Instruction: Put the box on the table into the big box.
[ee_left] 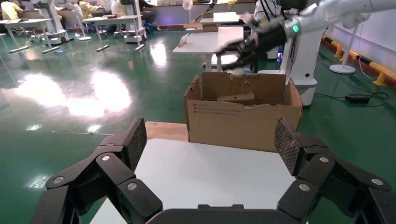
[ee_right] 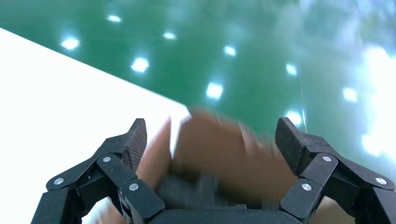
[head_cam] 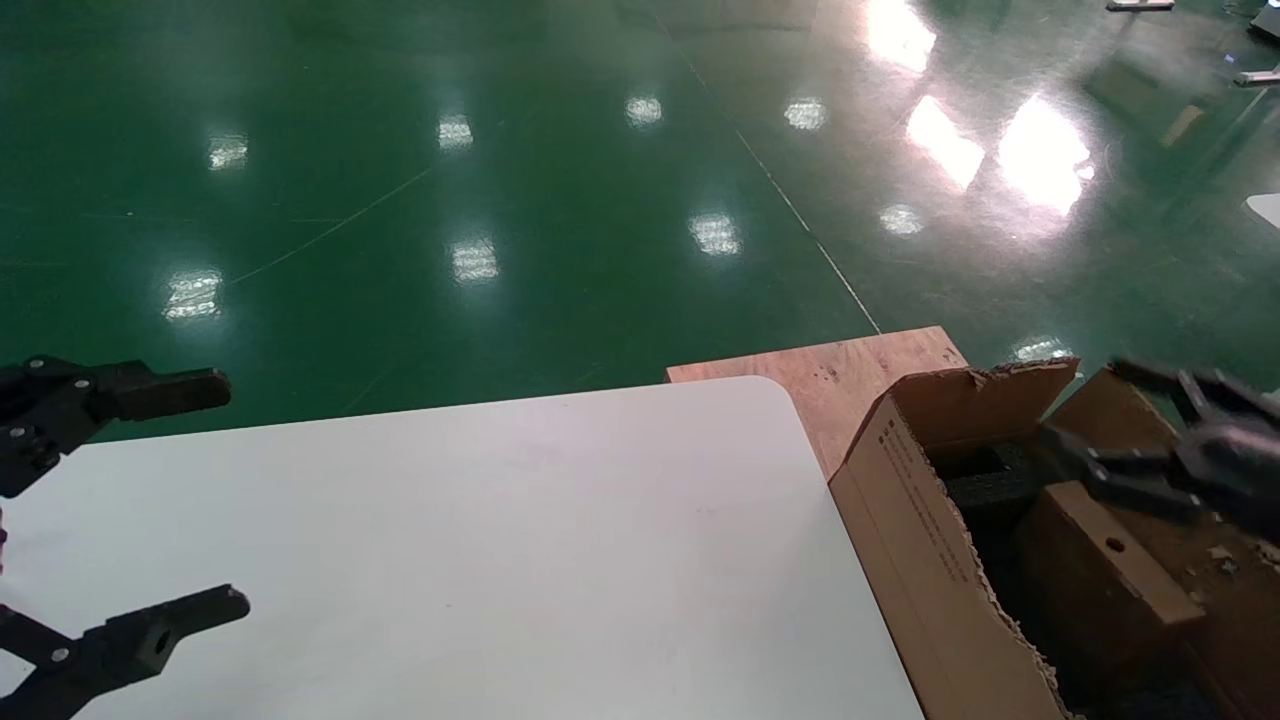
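The box (head_cam: 1100, 575), small and brown with a round hole in its top, lies tilted inside the big box (head_cam: 930, 540), beside black foam (head_cam: 990, 480). My right gripper (head_cam: 1082, 402) hovers open just above the carton's opening, blurred, holding nothing. In the right wrist view its fingers (ee_right: 135, 140) stand wide apart over the blurred brown carton (ee_right: 219, 149). My left gripper (head_cam: 232, 495) stays open over the left end of the white table (head_cam: 500, 520). In the left wrist view the left gripper (ee_left: 210, 144) faces the big box (ee_left: 243, 121), with the box (ee_left: 236, 98) showing inside it.
A brown plywood board (head_cam: 830, 370) lies under the carton beyond the table's far right corner. Glossy green floor (head_cam: 450, 200) surrounds everything. Other white tables and a robot base (ee_left: 303, 56) stand behind the carton in the left wrist view.
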You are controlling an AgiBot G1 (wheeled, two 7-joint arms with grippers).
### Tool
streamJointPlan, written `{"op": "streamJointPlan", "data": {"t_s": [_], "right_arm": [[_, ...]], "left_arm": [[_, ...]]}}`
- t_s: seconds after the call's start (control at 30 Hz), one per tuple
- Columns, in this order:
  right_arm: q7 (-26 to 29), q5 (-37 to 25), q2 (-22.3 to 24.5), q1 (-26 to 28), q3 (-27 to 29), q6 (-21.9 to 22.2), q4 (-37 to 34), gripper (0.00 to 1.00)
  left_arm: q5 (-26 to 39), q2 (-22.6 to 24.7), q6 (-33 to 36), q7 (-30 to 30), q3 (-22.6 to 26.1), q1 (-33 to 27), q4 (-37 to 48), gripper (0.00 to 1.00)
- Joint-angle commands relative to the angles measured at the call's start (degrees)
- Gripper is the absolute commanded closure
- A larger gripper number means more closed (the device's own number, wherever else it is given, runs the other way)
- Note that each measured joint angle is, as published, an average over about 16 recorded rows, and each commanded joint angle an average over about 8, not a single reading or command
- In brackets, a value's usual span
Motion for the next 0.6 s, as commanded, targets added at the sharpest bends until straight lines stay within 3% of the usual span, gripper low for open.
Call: {"op": "streamJointPlan", "data": {"t_s": [0.03, 0.3, 0.6], "right_arm": [[-0.35, -0.53, -1.44, -0.89, 2.27, 0.57, 3.07, 0.00], [3.49, -6.94, -5.64, -3.35, 10.18, 6.50, 15.68, 0.00], [5.82, -8.17, -12.52, -3.56, 11.86, 6.12, 17.84, 0.00]], "left_arm": [[0.00, 0.00, 0.00, 0.00, 0.00, 0.00, 0.00, 0.00], [0.00, 0.00, 0.00, 0.00, 0.00, 0.00, 0.00, 0.00], [-0.01, 0.00, -0.01, 0.00, 0.01, 0.00, 0.00, 0.00]]}}
